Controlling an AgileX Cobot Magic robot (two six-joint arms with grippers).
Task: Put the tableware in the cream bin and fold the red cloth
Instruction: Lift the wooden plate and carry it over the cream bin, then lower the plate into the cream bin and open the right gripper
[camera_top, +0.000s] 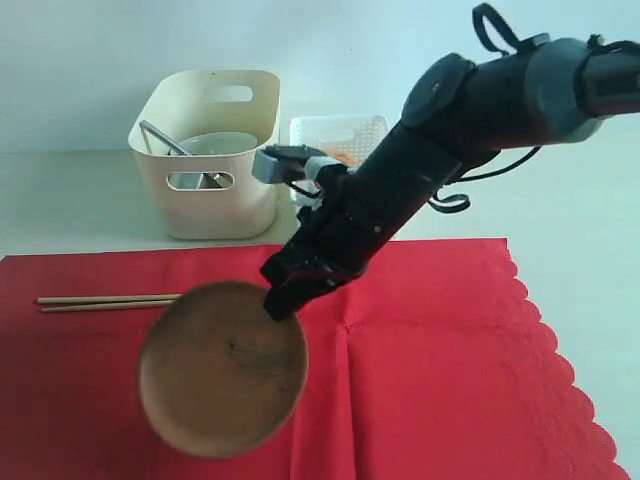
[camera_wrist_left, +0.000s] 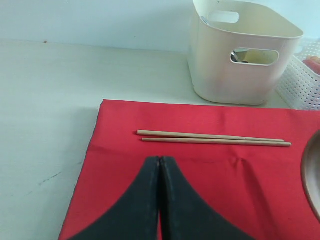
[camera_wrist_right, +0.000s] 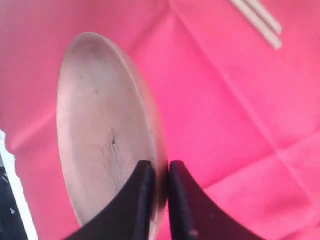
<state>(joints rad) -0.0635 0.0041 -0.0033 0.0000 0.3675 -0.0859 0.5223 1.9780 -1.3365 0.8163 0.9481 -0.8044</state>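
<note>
Our right pincer (camera_wrist_right: 157, 167) clamps only the rim of the plate (camera_top: 222, 368), holding it tilted over the cloth (camera_top: 430, 330), so we risk it pivoting, slipping free, or clipping the wall of the bin (camera_top: 215, 215) going in.

The large red scalloped cloth (camera_top: 430, 340) lies spread at the front of the table (camera_top: 70, 190). Behind its back edge stands the tall cream plastic bin (camera_top: 215, 205), with the white lattice-sided basket (camera_top: 335, 130) just right of it and a pale green bowl (camera_top: 220, 143) inside it. The pair of wooden chopsticks (camera_top: 105, 301) lies on the cloth's left part, and the round brown wooden plate (camera_top: 220, 375) is just right of them.
</note>
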